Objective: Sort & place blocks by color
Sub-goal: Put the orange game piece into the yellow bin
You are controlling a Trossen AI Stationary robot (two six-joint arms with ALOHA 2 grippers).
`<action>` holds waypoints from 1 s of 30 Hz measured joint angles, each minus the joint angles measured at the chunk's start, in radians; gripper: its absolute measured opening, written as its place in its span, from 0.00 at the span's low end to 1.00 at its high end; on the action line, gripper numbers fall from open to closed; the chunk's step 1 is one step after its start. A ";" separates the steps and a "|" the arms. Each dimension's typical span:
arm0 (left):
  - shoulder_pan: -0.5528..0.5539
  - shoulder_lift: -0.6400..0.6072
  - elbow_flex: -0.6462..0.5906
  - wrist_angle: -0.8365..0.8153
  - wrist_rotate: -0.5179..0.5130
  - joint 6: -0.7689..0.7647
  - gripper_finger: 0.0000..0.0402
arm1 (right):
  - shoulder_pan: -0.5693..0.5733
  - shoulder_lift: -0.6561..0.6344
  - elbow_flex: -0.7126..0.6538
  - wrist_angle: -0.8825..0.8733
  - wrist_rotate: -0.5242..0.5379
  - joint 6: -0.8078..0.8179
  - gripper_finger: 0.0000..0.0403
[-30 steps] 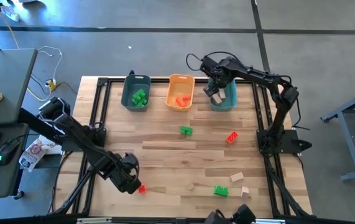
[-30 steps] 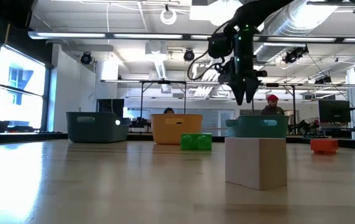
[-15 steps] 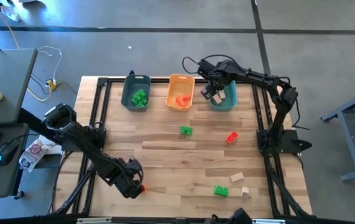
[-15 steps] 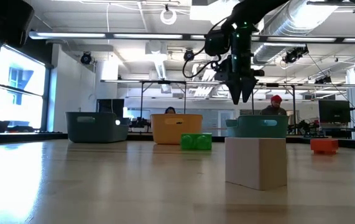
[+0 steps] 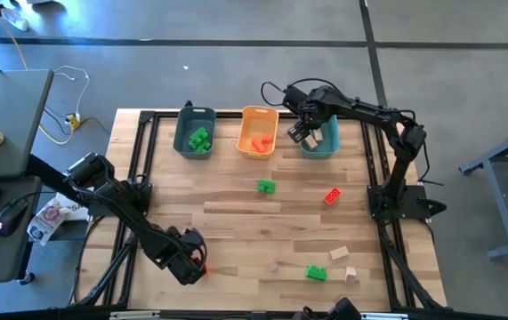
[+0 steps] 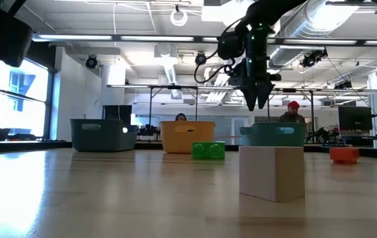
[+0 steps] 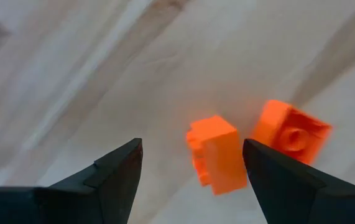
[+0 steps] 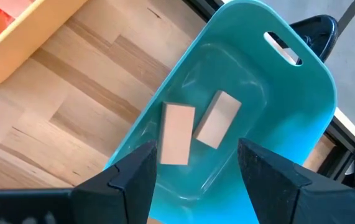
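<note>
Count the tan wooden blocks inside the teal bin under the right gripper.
2: both tan blocks lie side by side on the floor of the teal bin; the gripper's fingers may hide more.

Bright, even overhead light; blurred left-wrist view

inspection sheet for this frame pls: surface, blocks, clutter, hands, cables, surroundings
Surface: wood table, black frame.
Blocks: green in grey bin; red in orange bin; two tan in teal bin. Loose: green, green, red, tan, tan, tan, two red at left hand.
Clutter: nothing seen.
Hands: left hand open over red blocks; right hand open, empty, above teal bin.
Cables: cable on floor.
Surroundings: desk, mouse; person behind.
</note>
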 joint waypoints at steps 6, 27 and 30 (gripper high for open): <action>0.003 0.030 0.000 0.002 -0.003 0.030 0.62 | 0.000 0.000 0.000 -0.005 0.000 0.000 0.52; 0.050 0.020 0.001 -0.006 -0.035 0.182 0.16 | 0.060 0.000 0.000 -0.029 0.004 -0.073 0.52; 0.084 -0.004 0.001 -0.007 -0.038 0.229 0.16 | 0.092 0.000 0.000 -0.057 0.005 -0.086 0.52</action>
